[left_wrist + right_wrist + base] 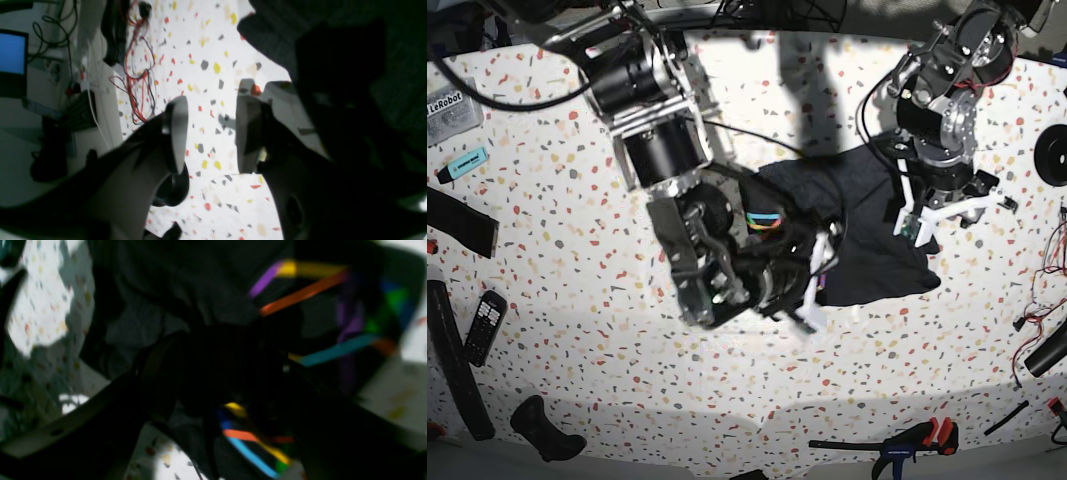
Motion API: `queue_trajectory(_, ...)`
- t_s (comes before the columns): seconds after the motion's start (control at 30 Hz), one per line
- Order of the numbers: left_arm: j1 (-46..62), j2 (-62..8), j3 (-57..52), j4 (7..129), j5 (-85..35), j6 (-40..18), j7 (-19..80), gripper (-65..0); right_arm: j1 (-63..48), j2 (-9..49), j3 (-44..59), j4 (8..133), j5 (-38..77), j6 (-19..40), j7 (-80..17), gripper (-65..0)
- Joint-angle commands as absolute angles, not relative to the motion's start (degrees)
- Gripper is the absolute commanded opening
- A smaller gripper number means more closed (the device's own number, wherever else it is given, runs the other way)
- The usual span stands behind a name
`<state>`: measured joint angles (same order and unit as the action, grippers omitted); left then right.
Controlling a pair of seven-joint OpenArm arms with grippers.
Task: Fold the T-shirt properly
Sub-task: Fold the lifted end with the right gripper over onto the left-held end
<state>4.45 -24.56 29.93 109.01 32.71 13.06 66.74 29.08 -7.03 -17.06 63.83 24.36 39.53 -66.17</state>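
Note:
The black T-shirt (877, 260) lies crumpled on the speckled table (577, 250), right of centre in the base view. Its coloured line print (765, 220) shows beside my right arm. My right gripper (815, 285) is well above the shirt's left part, its fingers spread wide. In the right wrist view, dark T-shirt fabric (160, 306) and the print (300, 293) fill the space around the right gripper (220, 370). My left gripper (952, 215) hovers at the shirt's right edge. It is open, and the left wrist view shows only table between the left gripper's (211, 133) fingers, with the T-shirt (273, 33) to the upper right.
A calculator (484, 320), black straps (457, 220) and a teal marker (462, 162) lie at the left. A clamp (917, 440) sits at the front edge. Red wires (1037, 320) and a black roll (1052, 155) are at the right. Red cables (136, 66) trail near a monitor (11, 53).

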Motion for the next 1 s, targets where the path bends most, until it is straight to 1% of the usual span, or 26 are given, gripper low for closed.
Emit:
queue_trajectory(0.0, 3.77, -24.84, 29.61, 109.97, 35.83, 13.52, 68.01, -41.8, 30.61, -8.38, -17.85, 64.73, 25.78, 40.00, -65.45, -28.0)
queue_trajectory(0.07, 3.81, -25.17, 29.61, 109.97, 38.81, 13.91, 69.87, -41.8, 30.28, -9.00, -19.51, 64.75, 26.48, 40.00, -65.45, -28.0)
queue_trajectory(0.13, 3.79, -25.96, 29.61, 109.97, 42.09, 15.51, 69.87, -41.8, 30.30, -9.00, -21.67, 64.75, 29.74, 40.00, -65.45, -28.0)
queue_trajectory(0.23, 3.79, -27.42, 29.56, 109.97, 48.88, 20.29, 70.39, -41.8, 30.30, -9.00, -26.00, 64.75, 36.91, 40.00, -65.45, -28.0)
queue_trajectory(0.3, 3.79, -28.45, 29.54, 109.97, 51.55, 22.41, 71.68, -41.8, 30.28, -9.00, -29.41, 64.75, 41.04, 40.00, -65.45, -28.0)
queue_trajectory(0.43, 3.81, -29.56, 29.36, 109.97, 52.49, 22.79, 72.42, -41.8, 30.28, -9.00, -35.64, 64.75, 44.05, 40.00, -65.45, -28.0)
queue_trajectory(0.53, 3.81, -29.58, 29.17, 109.97, 52.49, 22.79, 72.42, -41.8, 30.33, -9.00, -38.50, 64.75, 44.38, 40.00, -65.45, -28.0)
queue_trajectory(0.67, 3.79, -29.58, 29.17, 109.97, 52.49, 22.79, 72.42, -41.8, 30.52, -9.00, -38.54, 64.75, 44.77, 40.00, -65.43, -28.0)
queue_trajectory(0.83, 3.79, -29.61, 29.17, 109.97, 52.49, 22.79, 72.42, -41.8, 31.88, -9.00, -37.47, 64.75, 50.83, 40.00, -65.43, -28.0)
queue_trajectory(0.97, 3.79, -30.35, 29.19, 109.97, 52.47, 22.79, 72.64, -41.8, 34.35, -9.00, -34.22, 64.75, 51.22, 40.00, -64.23, -28.0)
